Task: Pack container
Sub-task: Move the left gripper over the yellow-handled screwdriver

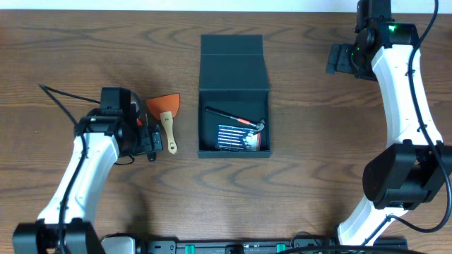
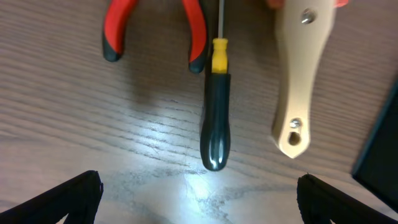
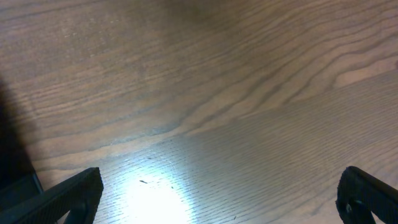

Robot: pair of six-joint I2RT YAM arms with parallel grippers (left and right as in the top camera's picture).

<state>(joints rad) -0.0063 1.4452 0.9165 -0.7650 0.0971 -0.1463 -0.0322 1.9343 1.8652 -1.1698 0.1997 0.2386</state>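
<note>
The dark teal container (image 1: 234, 77) stands open mid-table with its lid flipped back. A hammer (image 1: 236, 119) and a striped packet (image 1: 233, 136) lie inside. My left gripper (image 1: 150, 141) hovers left of it, open and empty (image 2: 199, 199). Just ahead of its fingers lie a black-handled screwdriver (image 2: 216, 112), red-handled pliers (image 2: 155, 31) and the wooden handle of an orange-bladed scraper (image 2: 298, 81) (image 1: 167, 121). My right gripper (image 1: 337, 60) hangs open at the far right over bare wood (image 3: 217, 199), holding nothing.
The container's dark side wall (image 2: 382, 155) shows at the right edge of the left wrist view, close to the scraper handle. A black cable (image 1: 63, 97) loops through the air left of my left arm.
</note>
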